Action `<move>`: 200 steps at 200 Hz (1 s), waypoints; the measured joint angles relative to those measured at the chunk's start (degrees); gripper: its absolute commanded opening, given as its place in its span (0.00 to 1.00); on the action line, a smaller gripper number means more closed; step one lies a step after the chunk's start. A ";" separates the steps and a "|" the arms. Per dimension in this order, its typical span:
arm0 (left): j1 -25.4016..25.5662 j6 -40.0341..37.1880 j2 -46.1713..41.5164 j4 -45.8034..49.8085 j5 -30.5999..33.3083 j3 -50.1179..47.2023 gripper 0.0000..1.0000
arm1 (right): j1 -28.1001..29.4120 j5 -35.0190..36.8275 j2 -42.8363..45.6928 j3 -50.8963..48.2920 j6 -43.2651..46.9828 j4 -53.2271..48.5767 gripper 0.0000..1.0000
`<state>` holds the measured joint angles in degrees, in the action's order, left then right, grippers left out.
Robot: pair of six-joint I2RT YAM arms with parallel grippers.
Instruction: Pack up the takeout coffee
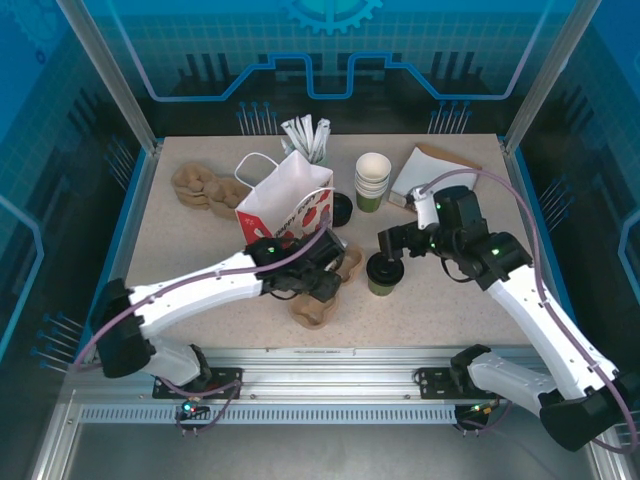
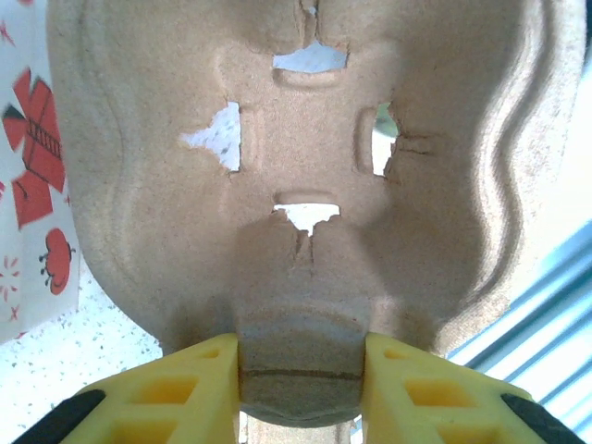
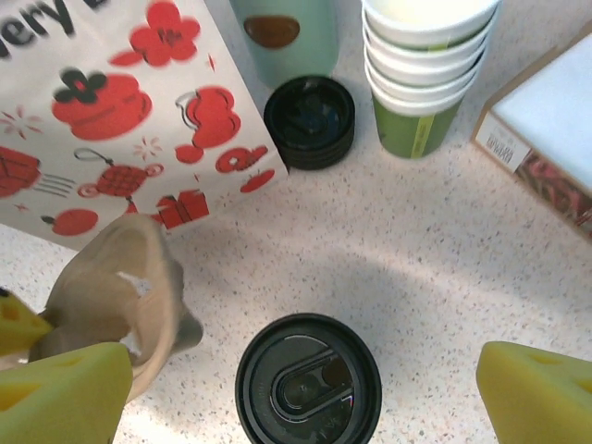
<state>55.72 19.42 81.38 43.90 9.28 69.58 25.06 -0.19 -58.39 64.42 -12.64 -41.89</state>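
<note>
**Item 1: takeout coffee** point(image 1: 385, 272). A small dark-green paper cup, capped with a round, glossy black plastic lid point(image 3: 308, 379) that has a raised oval sip panel. It stands upright on the speckled table point(image 1: 450, 300), directly beneath the right gripper point(image 1: 392, 245) and between its two yellow fingers point(image 3: 55, 393).

**Item 2: pulp cup carrier** point(image 2: 296, 166). Tan moulded fibre with a matt, grainy surface, rounded lobes and a cross-cut well with torn flaps.
- The left gripper point(image 2: 299, 370) is closed on the narrow middle bridge, with a ribbed yellow pad pressing each side.
- The rest of the carrier extends forward of the pads and behind them.

**Item 3: paper bag** point(image 1: 290, 200). White with red printed ornaments and a cord handle. It stands open just beyond the left gripper.

**Item 4: background stock, beyond the right gripper.**
- A stack of black lids point(image 3: 310, 120).
- A nested stack of green cups point(image 3: 425, 74) with white rims.
- A pale-green cup point(image 3: 282, 32).
- A flat box point(image 3: 546, 129).

**Arm poses.**
- Left arm: stretched low and diagonally from its base towards the table centre.
- Right arm: elbow raised and wrist angled down. Its jaws are spread wide and hold nothing.
</note>
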 measured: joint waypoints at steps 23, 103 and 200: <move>0.00 -3.26 -4.31 0.52 -3.32 0.52 0.33 | -0.68 1.68 -0.02 4.42 -0.02 -2.03 0.97; -1.38 -9.51 -8.15 3.91 -9.11 19.61 0.31 | -6.69 3.91 0.48 13.75 -1.60 -6.49 0.95; -21.11 -13.92 -9.05 5.68 -4.92 37.40 0.30 | -4.52 -7.54 -8.87 14.80 -3.19 -0.31 0.90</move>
<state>34.61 5.50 72.34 49.58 4.36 106.98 20.53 -7.73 -67.26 79.22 -15.84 -42.19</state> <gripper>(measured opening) 0.306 0.919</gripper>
